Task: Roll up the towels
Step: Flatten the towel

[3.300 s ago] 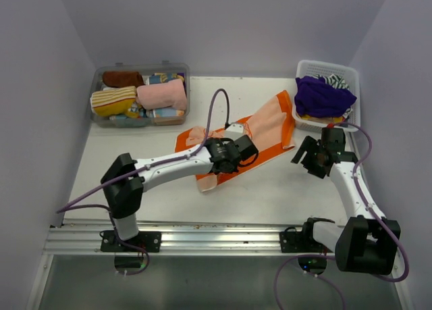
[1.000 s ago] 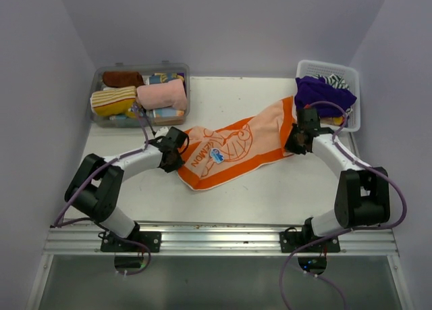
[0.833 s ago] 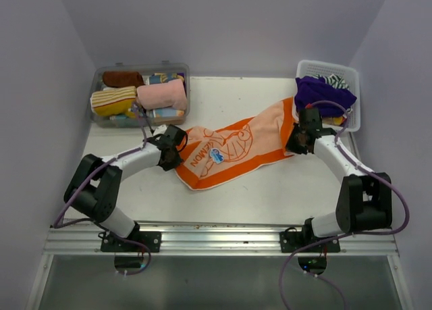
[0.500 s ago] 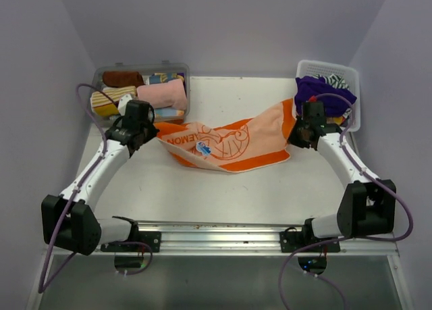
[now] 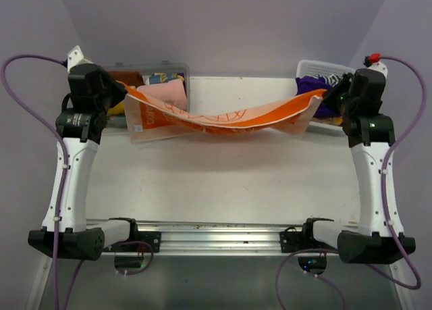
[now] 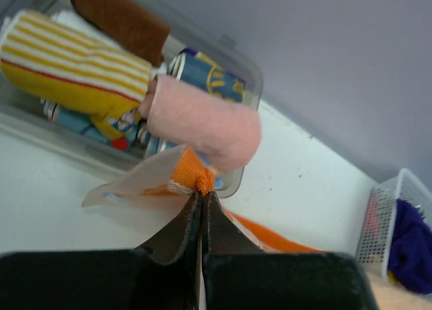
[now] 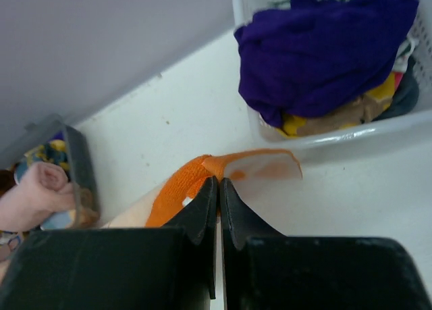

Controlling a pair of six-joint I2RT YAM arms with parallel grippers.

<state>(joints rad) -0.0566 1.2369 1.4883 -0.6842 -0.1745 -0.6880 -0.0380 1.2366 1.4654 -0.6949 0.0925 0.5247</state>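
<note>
Setting: white table (image 5: 223, 182) boxed in by plain lilac walls.
Towel in hand: the orange-and-cream towel (image 5: 223, 119) hangs in the air well above the table, strung between the two raised arms and sagging in the middle.
Clear bin (image 5: 169, 67): far left, holding finished rolls, among them a pink roll (image 6: 202, 121) and a striped yellow roll (image 6: 67, 60).
White basket (image 7: 324, 138): far right, with a purple towel (image 7: 317, 46) heaped on top.
Left gripper (image 6: 201, 195): clamped tight on one orange corner.
Right gripper (image 7: 218, 188): pinched closed on the opposite corner.
Step, as I judge it: spreading before rolling.
Doing it well: likely lower both ends together at even tension, so the cloth lands flat and square on the table.
</note>
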